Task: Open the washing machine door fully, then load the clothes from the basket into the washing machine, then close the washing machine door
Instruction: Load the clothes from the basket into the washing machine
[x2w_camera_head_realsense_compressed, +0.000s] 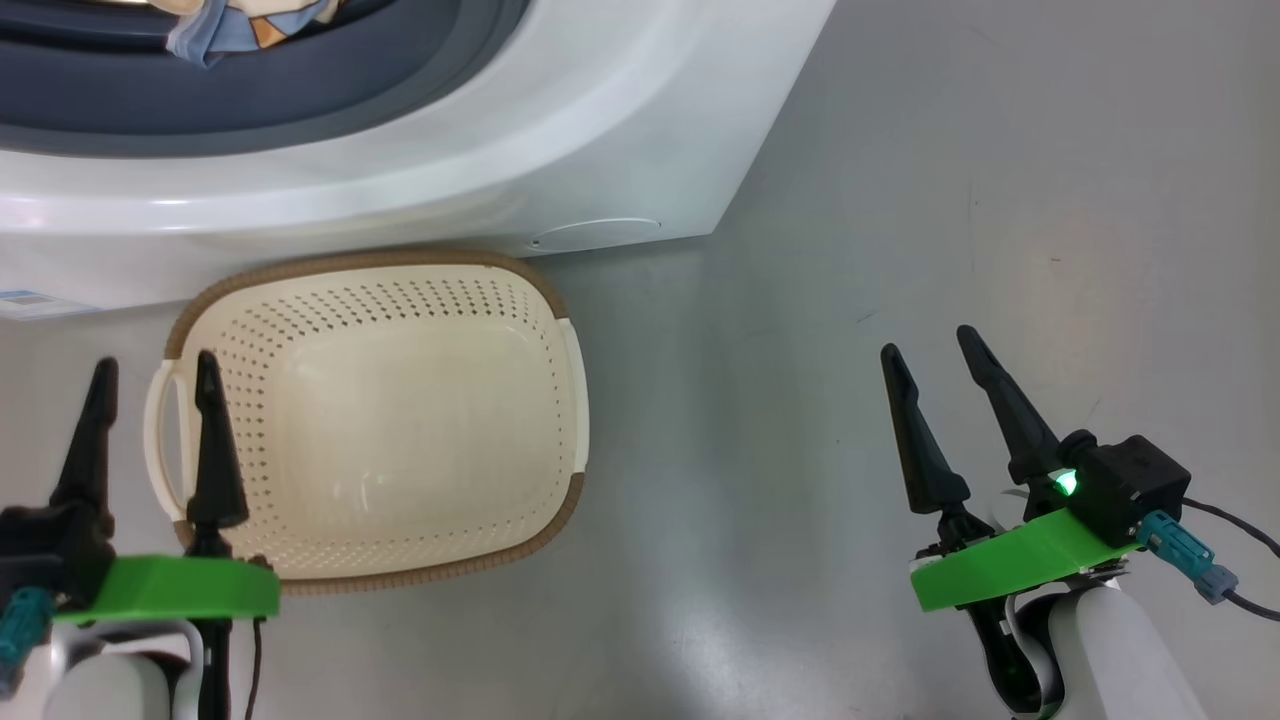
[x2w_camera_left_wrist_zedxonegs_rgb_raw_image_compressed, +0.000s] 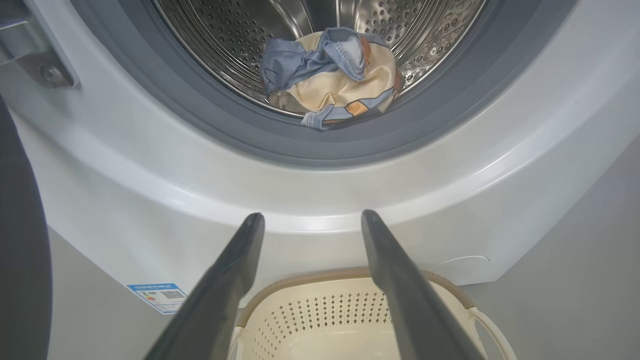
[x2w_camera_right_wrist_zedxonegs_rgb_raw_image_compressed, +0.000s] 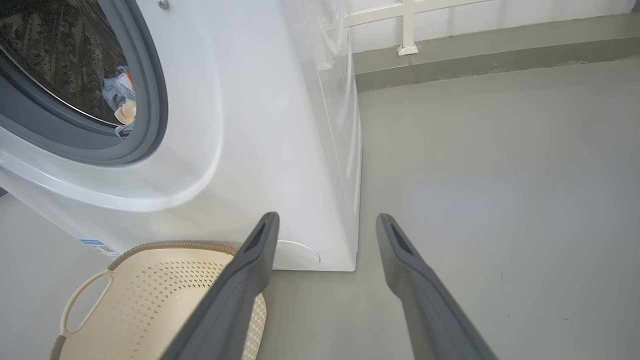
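grey floor (x2w_camera_head_realsense_compressed: 900, 250): spread across the right of the head view, bare there.

washing machine (x2w_camera_head_realsense_compressed: 420, 170): standing at the top of the head view, white front curving down to the floor. mouth uncovered, with no glass in front of the steel drum (x2w_camera_left_wrist_zedxonegs_rgb_raw_image_compressed: 225, 40) or the grey rubber seal (x2w_camera_left_wrist_zedxonegs_rgb_raw_image_compressed: 200, 120) in the left wrist view.

door (x2w_camera_left_wrist_zedxonegs_rgb_raw_image_compressed: 20, 240): taken to be the dark curved band at the left edge of the left wrist view, below a metal hinge bracket (x2w_camera_left_wrist_zedxonegs_rgb_raw_image_compressed: 40, 65). swung well aside by the look of it. cannot confirm how far from so little of it.

basket (x2w_camera_head_realsense_compressed: 400, 310): on the floor just in front of the machine's lower front, touching or barely apart, cannot tell which. emptied, nothing inside but bare cream bottom.

clothes (x2w_camera_left_wrist_zedxonegs_rgb_raw_image_compressed: 330, 75): bunched low in the drum, light blue and cream with orange-brown patches. one blue hem reaching the drum's front edge beside the seal.

left gripper (x2w_camera_head_realsense_compressed: 155, 362): released, fingers spread, holding nothing, hovering over the basket's left handle (x2w_camera_head_realsense_compressed: 152, 440).

right gripper (x2w_camera_head_realsense_compressed: 929, 341): released likewise, fingers apart, empty, above bare floor well to the right of the basket.

progress, judged: door opening done; loading done as far as visible. left to do: closing the door. worth checking first that the trailing hem sits clear of the seal, or risk pinching fabric on shutting.
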